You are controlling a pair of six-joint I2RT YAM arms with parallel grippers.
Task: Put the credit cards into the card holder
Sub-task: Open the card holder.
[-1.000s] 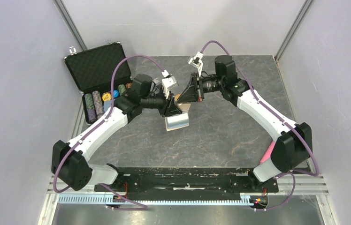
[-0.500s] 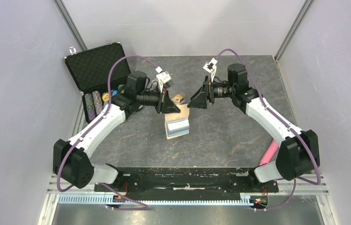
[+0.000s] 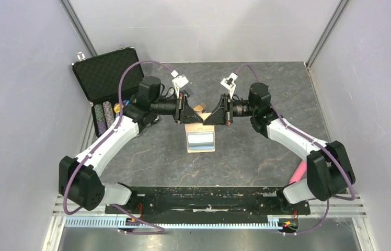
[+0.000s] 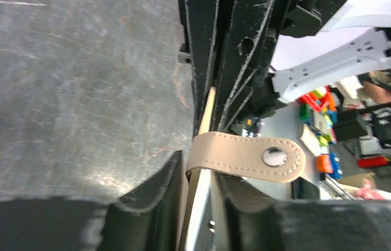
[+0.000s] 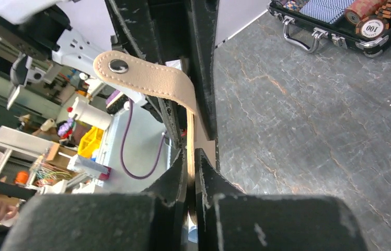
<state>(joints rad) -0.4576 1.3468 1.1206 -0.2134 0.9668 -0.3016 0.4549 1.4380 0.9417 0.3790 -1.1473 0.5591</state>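
While right gripper (image 5: 192, 155) jaws clamp the card holder (image 3: 200, 141) flap, left gripper (image 4: 197, 168) jaws straddling it, grip unclear, opening seems underway; next, spread it apart.

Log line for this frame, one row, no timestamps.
left end effector: straddling card holder edge, grip unclear | right end effector: shut on card holder | snap tab: unfastened

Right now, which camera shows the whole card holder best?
Top external: the card holder shows nearly whole, with its tan rim and pale lining. Both wrist views show only its snap tab and a thin edge.
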